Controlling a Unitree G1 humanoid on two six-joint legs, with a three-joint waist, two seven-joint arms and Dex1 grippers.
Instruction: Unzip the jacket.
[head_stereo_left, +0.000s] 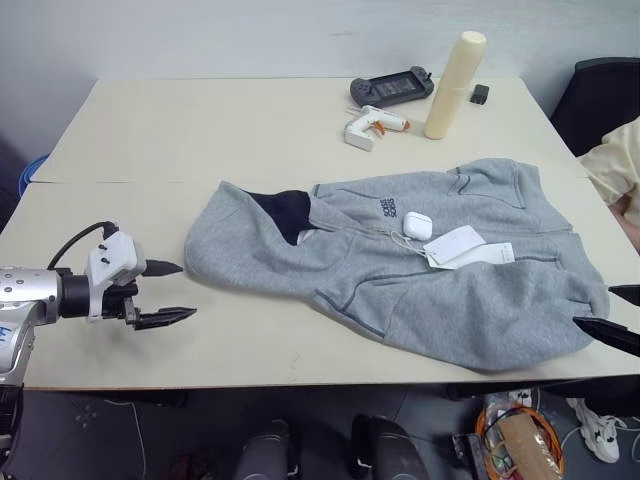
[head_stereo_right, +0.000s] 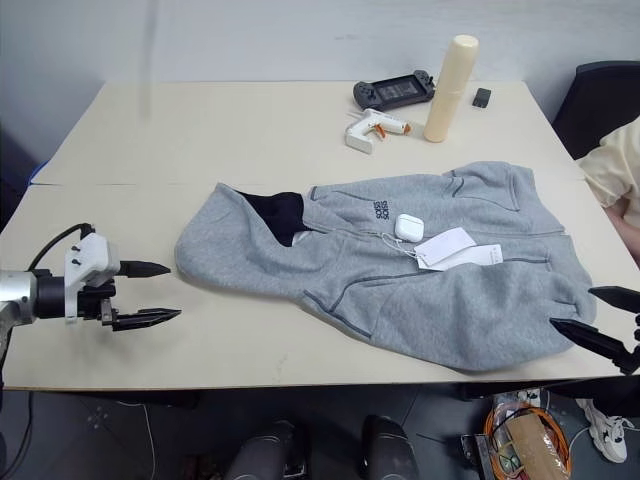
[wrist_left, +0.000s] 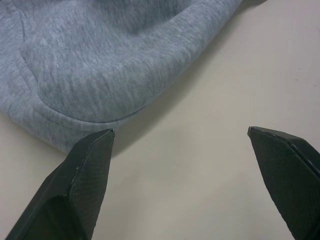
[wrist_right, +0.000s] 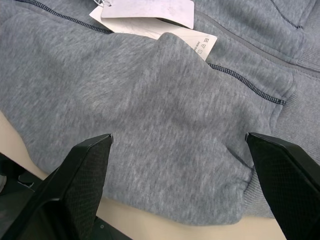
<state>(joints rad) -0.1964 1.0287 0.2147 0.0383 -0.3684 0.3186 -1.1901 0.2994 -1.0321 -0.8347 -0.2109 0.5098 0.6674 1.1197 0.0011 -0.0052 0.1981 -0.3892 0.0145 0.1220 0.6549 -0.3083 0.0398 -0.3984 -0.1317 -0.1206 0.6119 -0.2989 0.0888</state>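
The heather-grey hooded jacket (head_stereo_left: 450, 280) lies spread on the cream table (head_stereo_left: 200, 130), hood (head_stereo_left: 232, 245) to the left with its navy lining (head_stereo_left: 283, 212) showing. White paper tags (head_stereo_left: 462, 246) and a small white earbud case (head_stereo_left: 417, 224) rest on its chest beside the dark logo (head_stereo_left: 388, 207). My left gripper (head_stereo_left: 186, 290) is open above bare table, a short way left of the hood, whose grey edge (wrist_left: 100, 85) shows at the upper left of the left wrist view. My right gripper (head_stereo_left: 594, 307) is open at the jacket's right hem, just off the table's front right corner, over the cloth (wrist_right: 165, 115).
At the back of the table are a white glue gun (head_stereo_left: 372, 125), a dark handheld console (head_stereo_left: 392, 88), a tall cream cylinder (head_stereo_left: 455, 85) and a small black block (head_stereo_left: 480, 94). A black chair (head_stereo_left: 605, 100) and a person's pale yellow sleeve (head_stereo_left: 615, 165) are at the right.
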